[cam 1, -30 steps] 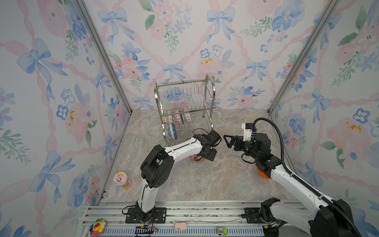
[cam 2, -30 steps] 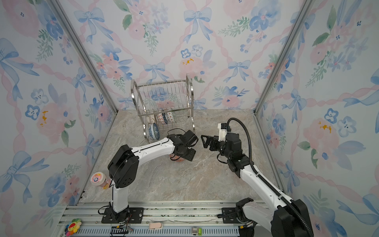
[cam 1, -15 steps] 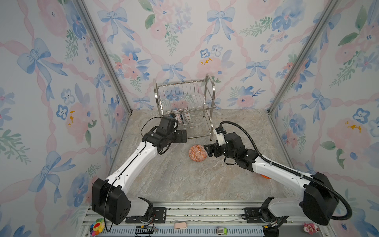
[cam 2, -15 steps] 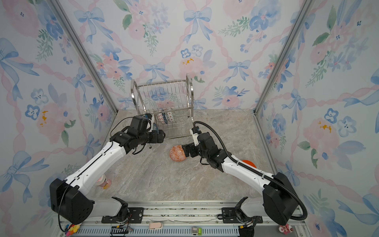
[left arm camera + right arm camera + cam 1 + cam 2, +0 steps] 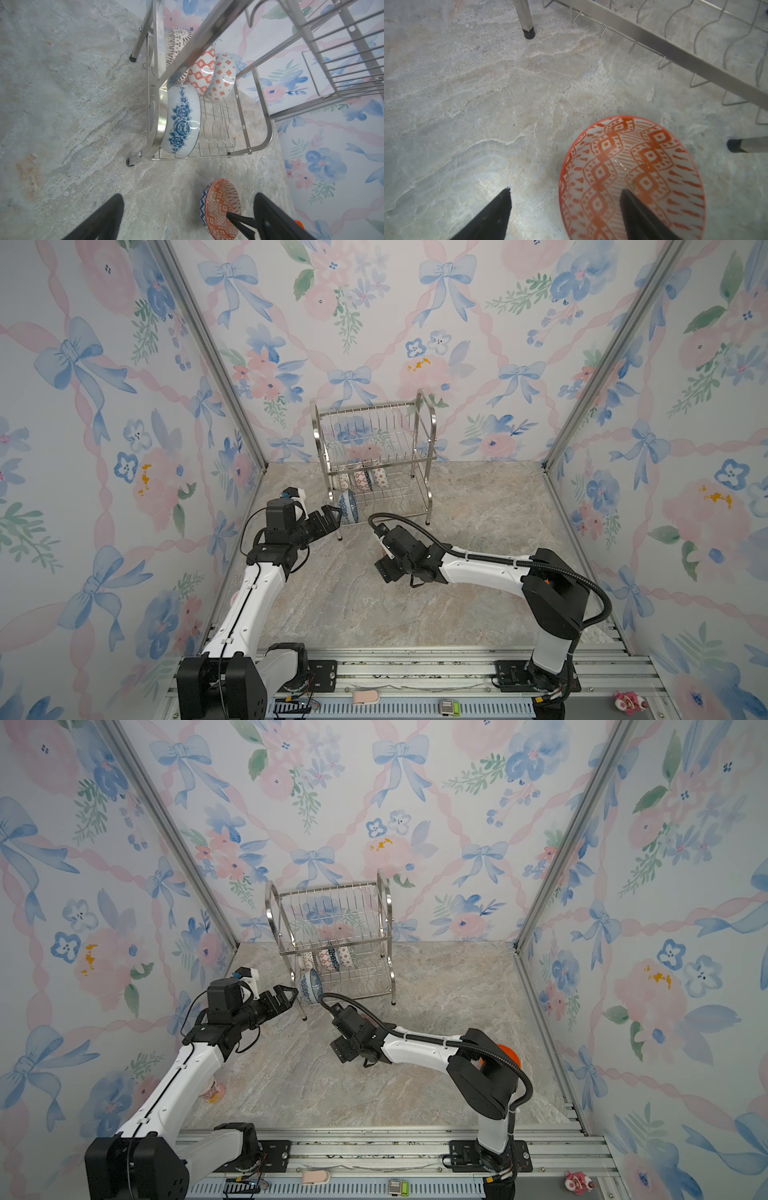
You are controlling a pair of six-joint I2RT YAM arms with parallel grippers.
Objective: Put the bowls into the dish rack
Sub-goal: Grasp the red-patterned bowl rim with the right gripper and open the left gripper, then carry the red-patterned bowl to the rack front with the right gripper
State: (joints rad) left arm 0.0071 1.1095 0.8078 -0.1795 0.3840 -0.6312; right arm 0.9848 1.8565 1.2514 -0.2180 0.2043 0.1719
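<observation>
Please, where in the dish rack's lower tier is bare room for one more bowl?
Free: the lower tier wires between the blue floral bowl and the dish rack's right side frame. Crowded: the left end, where three patterned bowls lean together behind that bowl.

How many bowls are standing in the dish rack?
4, all on the dish rack's lower tier: blue floral bowl in front; behind it, brown lattice bowl, orange lattice bowl, orange dotted bowl. Bars may hide more.
</observation>
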